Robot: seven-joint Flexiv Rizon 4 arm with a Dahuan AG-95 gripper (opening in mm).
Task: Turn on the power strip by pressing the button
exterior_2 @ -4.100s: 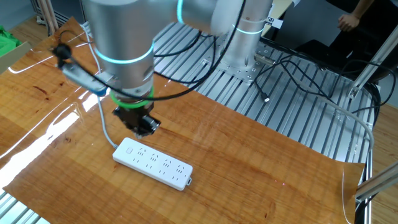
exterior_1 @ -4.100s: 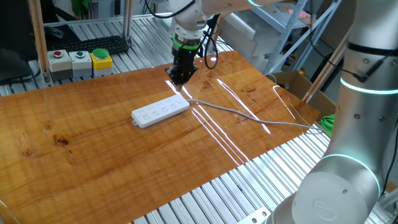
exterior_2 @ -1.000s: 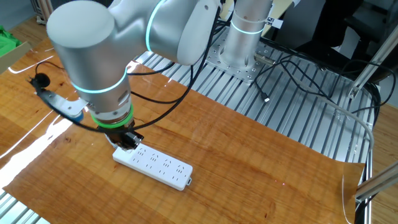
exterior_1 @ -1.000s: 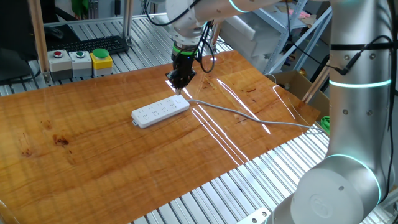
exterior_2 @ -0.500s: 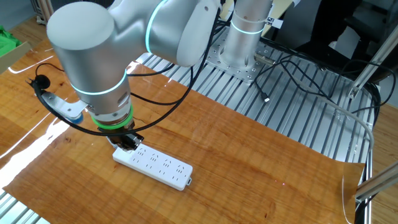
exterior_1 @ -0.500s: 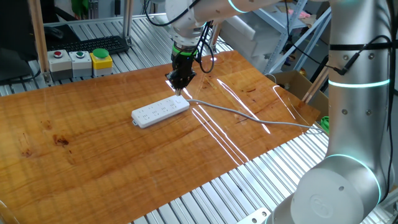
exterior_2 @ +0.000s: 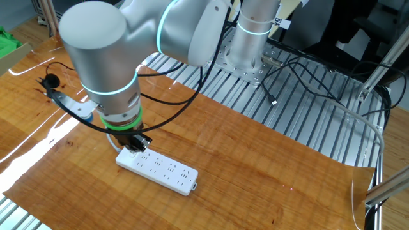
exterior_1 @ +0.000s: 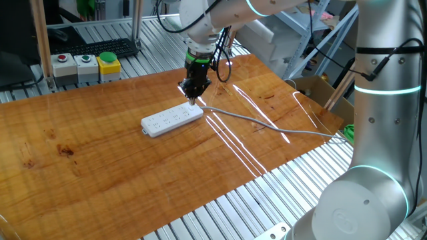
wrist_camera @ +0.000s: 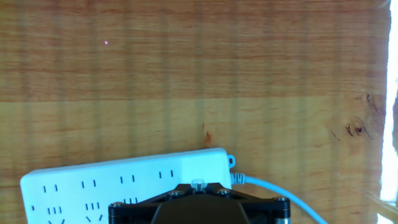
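Long flat white plastic power strip (exterior_1: 172,119) (exterior_2: 156,168) (wrist_camera: 127,183) lies on the wooden worktop (exterior_1: 100,173), thin grey cable (exterior_1: 267,126) trailing right, black end effector (exterior_1: 192,93) (exterior_2: 133,147) directly over its cable end, tip at or just above the strip, finger state cannot be told.
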